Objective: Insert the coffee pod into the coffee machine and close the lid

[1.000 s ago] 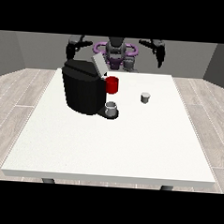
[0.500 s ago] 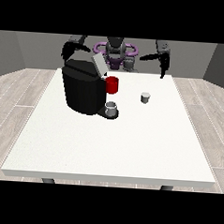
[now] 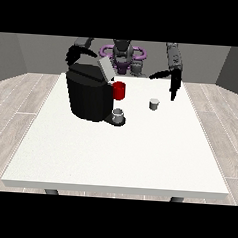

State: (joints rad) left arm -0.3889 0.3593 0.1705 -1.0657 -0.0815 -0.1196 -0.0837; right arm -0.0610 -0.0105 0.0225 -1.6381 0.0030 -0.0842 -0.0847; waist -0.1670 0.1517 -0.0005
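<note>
Lowered hand (image 3: 173, 84) at view's right, nearer coffee pod (image 3: 154, 103)

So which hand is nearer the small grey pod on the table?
The left hand, at the view's right, hangs just beyond and to the right of the pod. The right hand, at the view's left, is far off behind the coffee machine.

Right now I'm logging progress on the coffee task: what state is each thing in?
Black coffee machine: upright, grey lid raised.
Small grey coffee pod: standing on the white table, not inserted.
Grey cup: upright at the machine's base.
Hand at the view's right: above the table, holding nothing.
</note>
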